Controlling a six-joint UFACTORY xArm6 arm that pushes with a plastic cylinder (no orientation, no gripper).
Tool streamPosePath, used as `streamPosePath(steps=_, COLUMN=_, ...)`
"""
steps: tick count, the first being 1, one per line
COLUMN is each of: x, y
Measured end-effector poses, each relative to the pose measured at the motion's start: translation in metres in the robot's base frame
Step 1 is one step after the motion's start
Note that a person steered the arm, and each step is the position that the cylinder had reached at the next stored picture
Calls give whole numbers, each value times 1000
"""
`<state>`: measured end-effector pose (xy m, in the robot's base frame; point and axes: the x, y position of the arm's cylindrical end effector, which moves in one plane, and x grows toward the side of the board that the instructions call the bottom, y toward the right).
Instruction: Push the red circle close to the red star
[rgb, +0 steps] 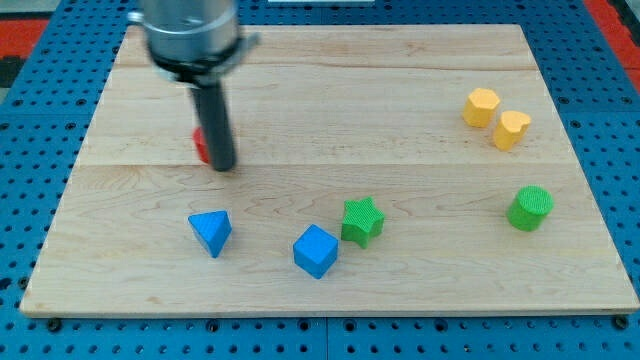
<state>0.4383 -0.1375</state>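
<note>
My tip (224, 166) moves low over the wooden board at the view's left, just right of and touching a red block (200, 146). The rod hides most of that block, so its shape cannot be made out. Only this one red block shows; a second red block is not visible.
A blue triangle (211, 232) lies below my tip, and a blue cube (316, 251) and a green star (362, 221) lie below and to the right of my tip. A yellow hexagon (481, 107), a yellow heart (511, 129) and a green cylinder (529, 208) sit at the view's right.
</note>
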Motion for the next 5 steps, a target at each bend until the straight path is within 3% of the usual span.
streamPosePath(steps=1, x=-38, y=-50)
streamPosePath(steps=2, x=-98, y=-51)
streamPosePath(steps=4, x=-99, y=6)
streamPosePath(steps=5, x=-140, y=-28)
